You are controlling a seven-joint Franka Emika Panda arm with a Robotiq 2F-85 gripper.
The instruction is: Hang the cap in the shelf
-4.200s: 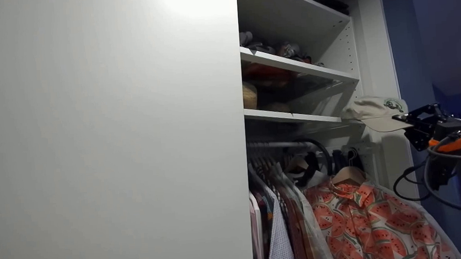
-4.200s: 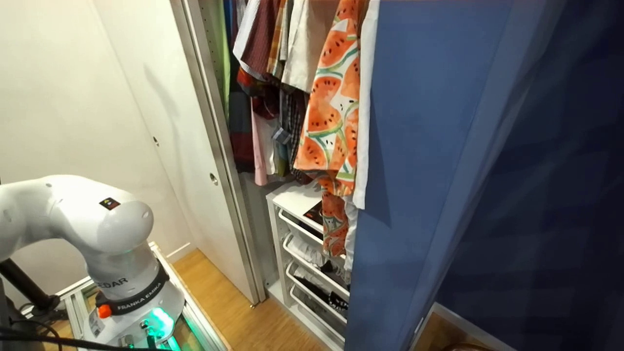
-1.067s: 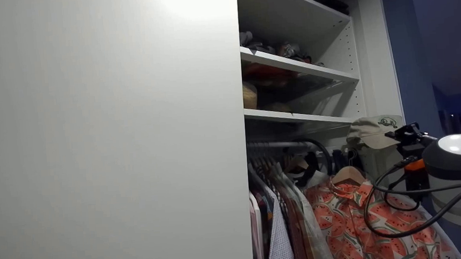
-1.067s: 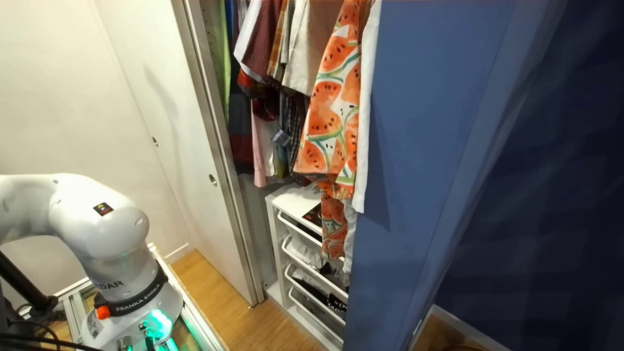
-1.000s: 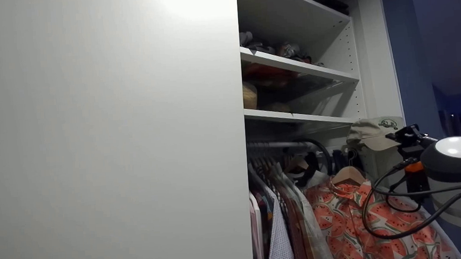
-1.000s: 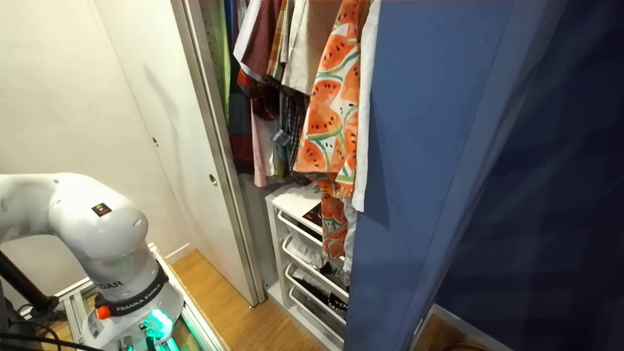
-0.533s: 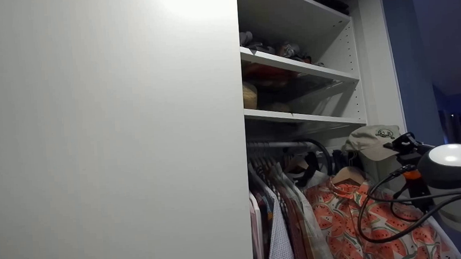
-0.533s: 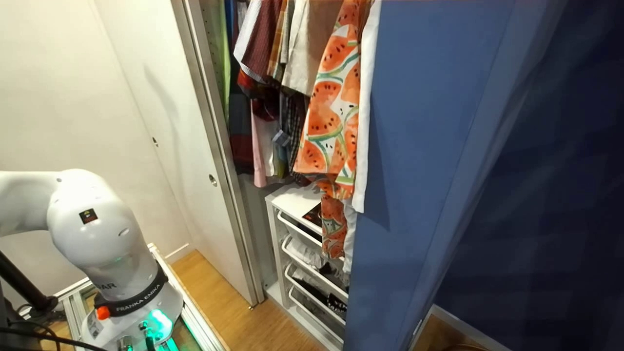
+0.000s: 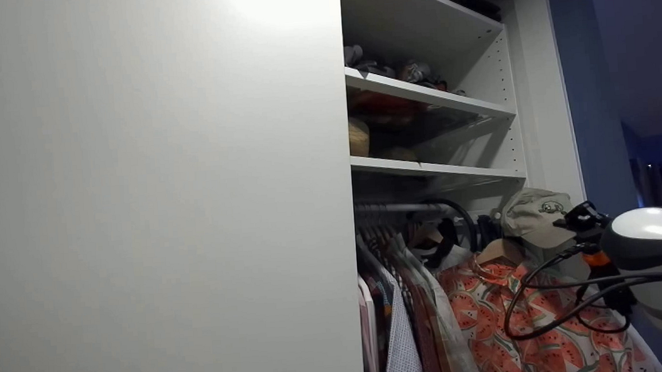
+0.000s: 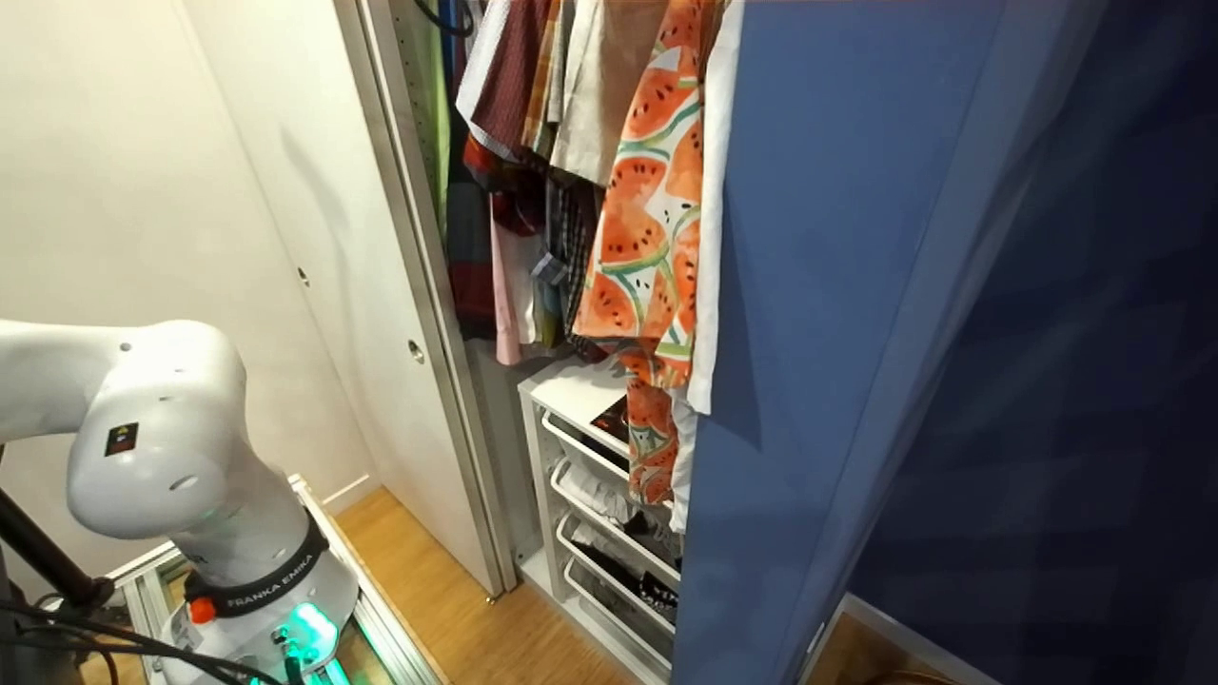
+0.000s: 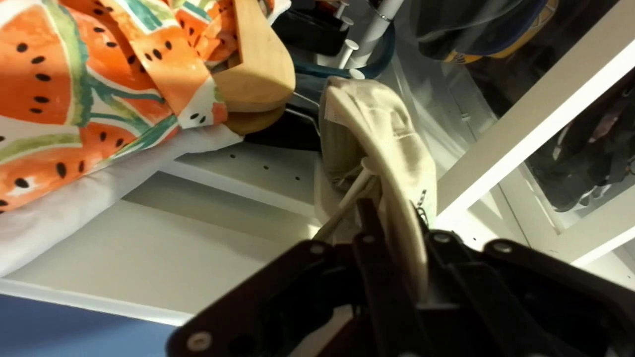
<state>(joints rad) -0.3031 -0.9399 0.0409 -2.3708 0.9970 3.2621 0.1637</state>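
Gripper and cap meet at the brim alone: the fingers stand narrow, one on each face of it, and the soft crown sticks out ahead. A thin pale rod with a rounded end, apparently a peg, lies across the cap's hollow in the wrist view; whether it is inside the crown is not clear. I take the step in hand to be hooking the crown over it, with the release just starting.

Letting go too soon looks like the main risk. With the peg beside the crown rather than in it, the cap would probably slip past the watermelon shirt towards the drawer unit or the floor. Pushing too hard could fold the limp-looking cloth against the peg, or twist the brim between the fingers.

Near the crown is a wooden hanger with a wire hook; a sideways move could press the crown into that wire. The cap sits just below the lowest visible board of the shelf, so raising it for another try might scrape the edge. Farther out, loose cables loop in front of the shirt in an exterior view and might snag it once the arm pulls back.
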